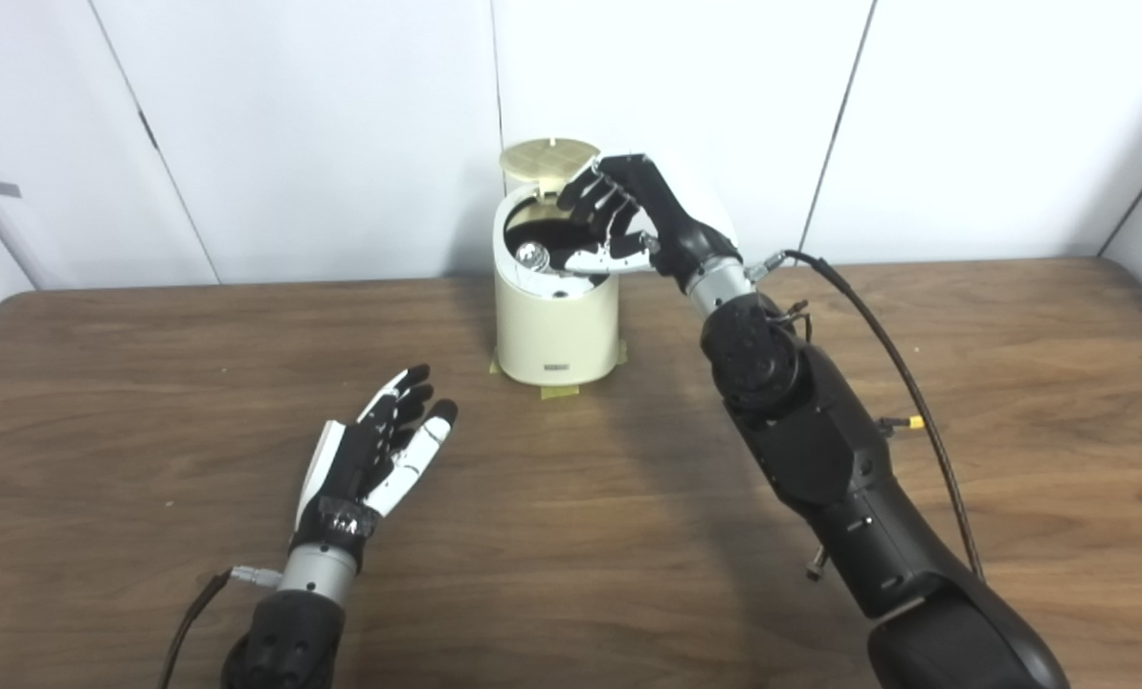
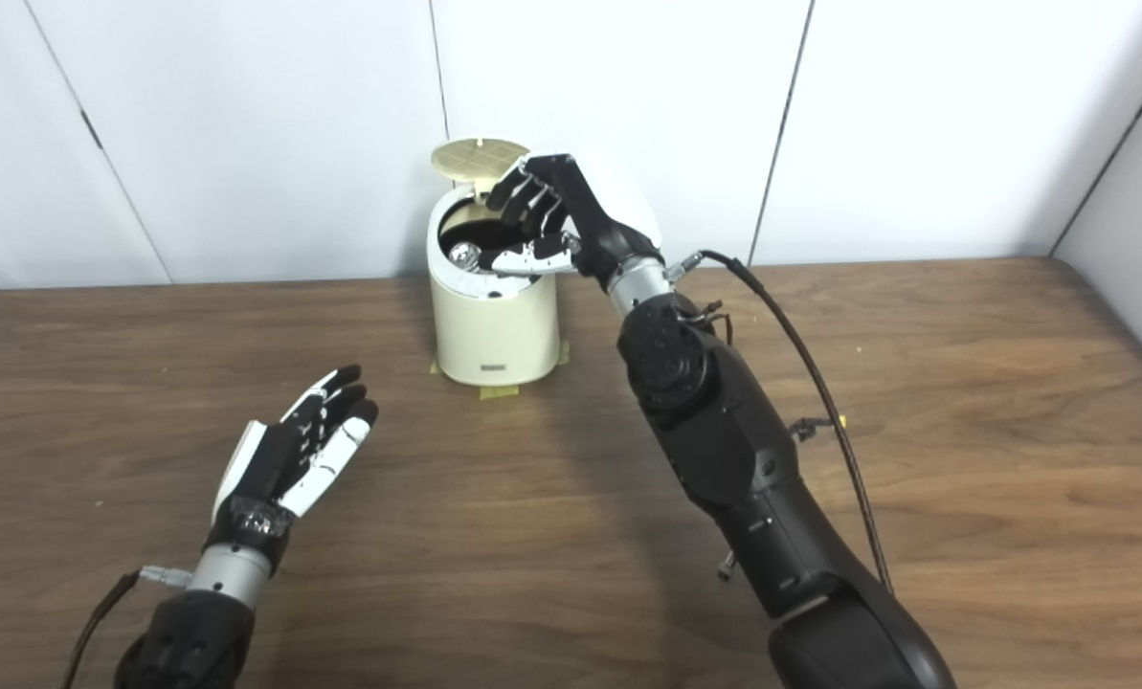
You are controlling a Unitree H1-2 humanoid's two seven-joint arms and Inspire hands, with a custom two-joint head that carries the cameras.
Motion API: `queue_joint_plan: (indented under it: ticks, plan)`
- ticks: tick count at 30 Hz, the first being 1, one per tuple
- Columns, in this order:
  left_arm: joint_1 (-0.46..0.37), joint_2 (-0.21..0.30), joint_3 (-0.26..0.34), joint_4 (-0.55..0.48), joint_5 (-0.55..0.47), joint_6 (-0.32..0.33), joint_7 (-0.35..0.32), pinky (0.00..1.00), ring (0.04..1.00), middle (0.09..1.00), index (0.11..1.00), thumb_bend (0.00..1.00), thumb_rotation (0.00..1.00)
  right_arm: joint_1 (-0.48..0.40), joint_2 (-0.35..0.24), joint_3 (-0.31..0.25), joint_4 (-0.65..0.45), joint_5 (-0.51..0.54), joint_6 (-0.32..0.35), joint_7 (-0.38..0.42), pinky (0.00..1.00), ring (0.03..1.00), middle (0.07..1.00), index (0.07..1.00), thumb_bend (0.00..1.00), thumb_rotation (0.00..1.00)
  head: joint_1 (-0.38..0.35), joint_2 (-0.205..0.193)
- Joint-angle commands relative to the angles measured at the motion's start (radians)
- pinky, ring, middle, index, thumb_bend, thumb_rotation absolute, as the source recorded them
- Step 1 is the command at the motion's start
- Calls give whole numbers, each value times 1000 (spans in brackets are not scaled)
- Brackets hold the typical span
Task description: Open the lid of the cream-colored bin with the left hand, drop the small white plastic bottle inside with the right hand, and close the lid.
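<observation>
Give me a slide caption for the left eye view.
Right robot hand over the open cream bin; left robot hand waits open.

Glossy plastic bin (image 1: 556, 330), wood-grain table (image 1: 571, 536)

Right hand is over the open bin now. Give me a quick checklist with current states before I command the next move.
1. Lid open: ok, it stands upright behind the mouth of the bin.
2. Right hand over the opening: ok, its fingers are curled above the rim.
3. Bottle released: cannot tell. No bottle shows in the right hand, and a small rounded shiny thing lies inside the bin, but I cannot identify it.
4. Left hand free to close the lid: ok, open, low over the table, well clear of the bin.
5. Lid's closing path clear: not ok, the right hand hangs over the opening.
</observation>
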Motion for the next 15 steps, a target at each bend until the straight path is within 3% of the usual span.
queue_joint_plan:
  ticks: [1,15]
  plan:
    - [-36,0,4,-18,1,-28,13,881,904,894,941,598,693,-38,0,-18,-41,1,-31,-30,361,440,491,500,503,0,-1,1]
    - [-80,6,36,21,-34,-48,11,849,887,887,938,597,710,41,-24,-109,-186,45,31,1,346,452,497,502,502,0,-3,-21]
